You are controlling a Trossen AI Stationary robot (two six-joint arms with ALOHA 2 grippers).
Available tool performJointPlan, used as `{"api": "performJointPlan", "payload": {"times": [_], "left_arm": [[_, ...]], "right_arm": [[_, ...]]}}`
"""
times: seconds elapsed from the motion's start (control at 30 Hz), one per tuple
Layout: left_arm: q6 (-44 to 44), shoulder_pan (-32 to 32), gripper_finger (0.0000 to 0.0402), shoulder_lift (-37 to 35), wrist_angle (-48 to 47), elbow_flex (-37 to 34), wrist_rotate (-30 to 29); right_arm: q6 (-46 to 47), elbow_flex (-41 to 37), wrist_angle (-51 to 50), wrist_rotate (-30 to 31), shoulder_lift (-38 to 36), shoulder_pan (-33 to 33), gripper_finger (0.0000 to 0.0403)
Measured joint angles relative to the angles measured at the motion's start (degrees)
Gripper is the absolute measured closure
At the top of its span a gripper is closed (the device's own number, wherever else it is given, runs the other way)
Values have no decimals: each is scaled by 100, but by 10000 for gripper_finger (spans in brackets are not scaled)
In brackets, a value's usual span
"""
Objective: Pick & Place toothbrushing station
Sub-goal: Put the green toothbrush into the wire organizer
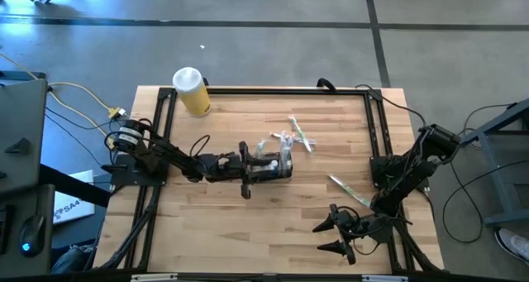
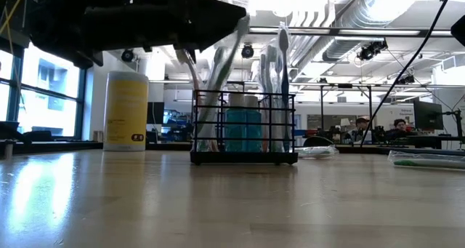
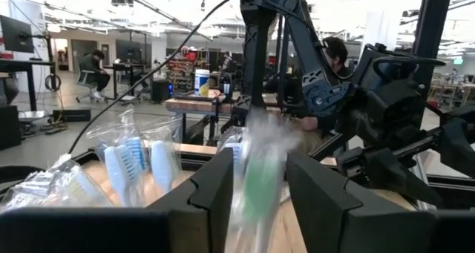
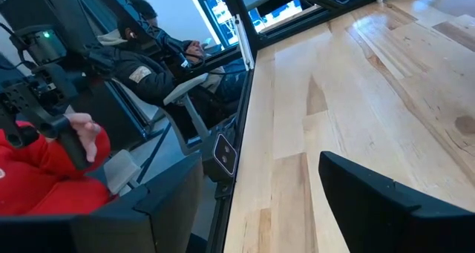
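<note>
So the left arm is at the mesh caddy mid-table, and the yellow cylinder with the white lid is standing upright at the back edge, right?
Yes: the high view shows the yellow cylinder standing upright at the back edge. The rest holds too: the left gripper is at the mesh caddy mid-table.

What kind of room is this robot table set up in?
Probably an open-plan lab or workshop: exposed ceiling ducts, rows of desks with monitors, and people seated at them behind the wooden table.

Wooden table (image 1: 248,216); caddy (image 1: 273,168); yellow cylinder (image 1: 192,92)
</note>
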Motion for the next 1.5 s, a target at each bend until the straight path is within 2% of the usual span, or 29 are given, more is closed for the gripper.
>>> {"api": "performJointPlan", "payload": {"times": [0.23, 0.6, 0.8, 1.03, 1.13, 1.23, 1.3, 1.4, 1.5], "left_arm": [[-42, 2, 245, 3, 45, 26, -197], [-8, 2, 242, 3, 435, 143, -162], [3, 2, 242, 1, 413, 426, 378], [420, -89, 242, 1, 288, 548, 1582], [775, -301, 242, -39, 165, 548, 1647], [1164, -570, 242, -281, -491, 596, 1499], [1409, -801, 242, -559, -1388, 700, 1281], [1620, -1215, 242, -982, -3241, 1097, 670], [1431, -1631, 242, -1276, -5372, 1698, -50]], "right_arm": [[0, 0, 0, 0, 0, 0, 141], [0, 0, -4, -1, 0, 0, 141], [0, 0, -9, 0, 0, 0, 141], [-44, 0, -11, -2, 0, 0, 141], [-278, -1, -7, -2, 0, 0, 141], [-612, -2, 8, -3, 0, -23, 141], [-868, -2, 31, -35, 0, -76, 141], [-1251, -2, 135, -48, 0, -236, 141], [-1741, -2, 202, -241, 0, -476, 141]]}}
